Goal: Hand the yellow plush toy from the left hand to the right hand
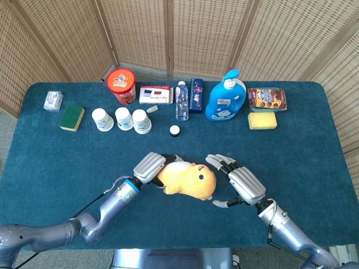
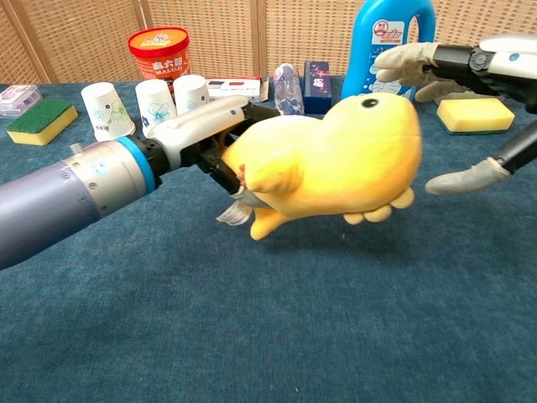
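Observation:
The yellow plush toy (image 1: 190, 180) (image 2: 336, 164) hangs above the blue table near its front middle, its head pointing toward my right side. My left hand (image 1: 150, 167) (image 2: 210, 134) grips its rear end. My right hand (image 1: 238, 183) (image 2: 470, 92) is open just to the right of the toy's head, fingers spread above it and thumb below. A small gap separates that hand from the toy.
Along the back stand a red tub (image 1: 121, 85), three paper cups (image 1: 124, 119), a water bottle (image 1: 181, 101), a blue detergent bottle (image 1: 226, 98), a yellow sponge (image 1: 262, 120), a snack pack (image 1: 267, 98) and a green sponge (image 1: 72, 117). A bottle cap (image 1: 175, 130) lies behind the hands.

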Tool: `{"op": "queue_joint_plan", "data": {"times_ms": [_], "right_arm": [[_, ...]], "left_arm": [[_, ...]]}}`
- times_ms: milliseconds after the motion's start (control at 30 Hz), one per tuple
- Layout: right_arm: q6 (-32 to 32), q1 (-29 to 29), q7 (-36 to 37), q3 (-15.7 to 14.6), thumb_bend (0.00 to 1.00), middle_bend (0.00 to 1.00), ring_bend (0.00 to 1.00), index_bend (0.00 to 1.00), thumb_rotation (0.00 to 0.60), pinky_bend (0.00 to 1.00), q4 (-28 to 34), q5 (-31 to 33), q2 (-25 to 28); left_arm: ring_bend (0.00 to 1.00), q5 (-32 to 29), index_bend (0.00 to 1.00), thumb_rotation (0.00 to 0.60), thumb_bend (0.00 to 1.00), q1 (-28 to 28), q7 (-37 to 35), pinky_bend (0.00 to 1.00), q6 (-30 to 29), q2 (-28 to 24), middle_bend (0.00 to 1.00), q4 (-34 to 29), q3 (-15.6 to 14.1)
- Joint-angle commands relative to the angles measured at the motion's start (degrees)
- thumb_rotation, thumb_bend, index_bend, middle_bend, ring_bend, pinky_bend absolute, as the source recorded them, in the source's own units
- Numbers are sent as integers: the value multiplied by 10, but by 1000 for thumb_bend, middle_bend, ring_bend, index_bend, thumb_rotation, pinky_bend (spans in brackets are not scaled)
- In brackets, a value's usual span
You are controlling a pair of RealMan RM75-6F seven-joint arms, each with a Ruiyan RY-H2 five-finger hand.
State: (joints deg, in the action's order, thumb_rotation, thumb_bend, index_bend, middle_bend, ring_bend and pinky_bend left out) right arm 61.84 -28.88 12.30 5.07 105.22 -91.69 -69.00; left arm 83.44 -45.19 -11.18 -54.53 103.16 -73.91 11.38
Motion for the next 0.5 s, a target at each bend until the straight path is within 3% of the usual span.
{"op": "queue_joint_plan", "data": {"times_ms": [33, 367, 500], "right_arm": [[-2, -4, -6, 2, 0, 12, 11, 0, 535, 120, 1, 4, -4], [-13, -17, -23, 0, 0, 44, 27, 2, 556, 124, 3, 15, -19], [1, -17, -21, 1, 0, 216, 185, 126, 600, 286, -11, 13, -49]], "left_arm": [[553, -11, 665, 600, 141, -8, 12, 766, 6, 5, 610, -9, 8], [553, -47, 663, 600, 140, -30, 45, 766, 22, 19, 609, -36, 29], [553, -62, 662, 600, 140, -35, 56, 766, 25, 25, 608, -40, 34]]}}
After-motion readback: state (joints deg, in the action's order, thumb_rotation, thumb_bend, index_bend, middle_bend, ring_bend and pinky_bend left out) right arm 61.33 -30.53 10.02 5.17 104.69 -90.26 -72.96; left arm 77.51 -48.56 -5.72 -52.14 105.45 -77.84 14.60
